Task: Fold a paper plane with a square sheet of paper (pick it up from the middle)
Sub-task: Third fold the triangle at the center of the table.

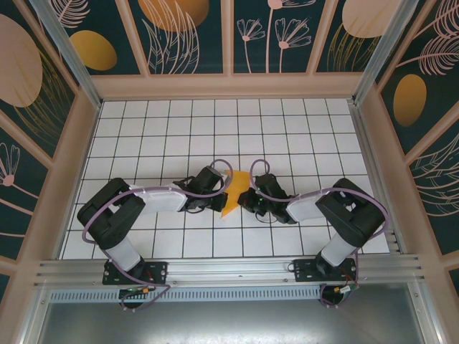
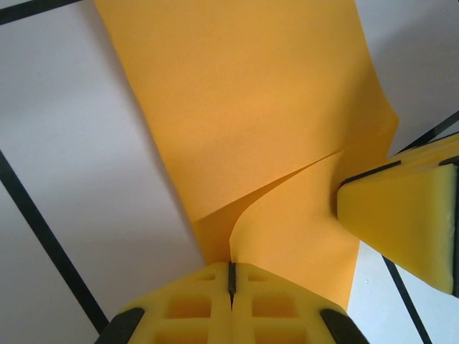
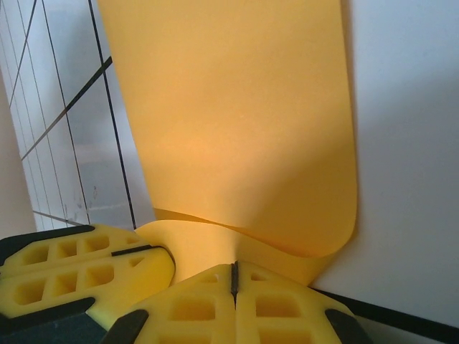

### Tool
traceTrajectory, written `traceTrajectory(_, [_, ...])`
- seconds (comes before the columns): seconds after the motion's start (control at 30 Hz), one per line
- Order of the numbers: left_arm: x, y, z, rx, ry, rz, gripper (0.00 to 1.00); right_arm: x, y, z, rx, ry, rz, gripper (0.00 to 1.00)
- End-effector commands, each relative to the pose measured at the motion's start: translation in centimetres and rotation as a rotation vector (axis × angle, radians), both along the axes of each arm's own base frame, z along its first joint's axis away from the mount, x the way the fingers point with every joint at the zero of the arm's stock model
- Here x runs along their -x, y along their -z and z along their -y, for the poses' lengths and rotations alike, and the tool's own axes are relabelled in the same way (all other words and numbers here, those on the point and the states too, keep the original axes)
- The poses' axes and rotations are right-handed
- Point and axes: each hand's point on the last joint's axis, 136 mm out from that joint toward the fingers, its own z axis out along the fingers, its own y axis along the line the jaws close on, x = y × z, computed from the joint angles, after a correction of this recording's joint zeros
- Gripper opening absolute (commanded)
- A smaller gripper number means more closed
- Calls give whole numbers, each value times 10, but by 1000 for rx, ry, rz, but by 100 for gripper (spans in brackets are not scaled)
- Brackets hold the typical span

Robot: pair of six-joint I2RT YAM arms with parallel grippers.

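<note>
— Status?
— My left pincer and right pincer both clamp the square sheet of paper, seemingly part-folded, at the tabletop centre.
— Risk?
— Uneven pulling tears it or skews the crease.

Item: square sheet of paper, thin, plain orange-yellow. State: partly folded, one flap lapping over the main panel, its bend curved and not pressed flat. Pose: apparently lifted and tilted, outline unclear from above. Location: middle of the white grid table.
</note>
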Motion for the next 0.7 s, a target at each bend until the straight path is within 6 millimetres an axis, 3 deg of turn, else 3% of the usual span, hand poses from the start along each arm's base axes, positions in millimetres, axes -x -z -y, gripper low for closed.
traceTrajectory(0.0, [10,26,-15,-90,7,-61,0,-5,-13,2,19,-8,29,0])
traceTrajectory(0.1, [11,26,-15,-91,7,-61,0,-14,-30,6,-8,4,74,0])
traceTrajectory(0.23, [10,26,-15,-90,7,-62,0,-19,-31,8,-38,-12,82,0])
traceTrajectory(0.37, [11,25,-15,-87,10,-61,0,-19,-19,11,-28,-5,53,0])
traceTrajectory(0.53, [10,23,-15,-86,9,-59,0,-13,19,30,95,44,-57,0])
traceTrajectory(0.57, [11,24,-15,-89,8,-60,0,-12,22,31,108,49,-74,0])
traceTrajectory(0.67, [11,24,-16,-90,6,-58,0,-17,4,23,75,34,-35,0])
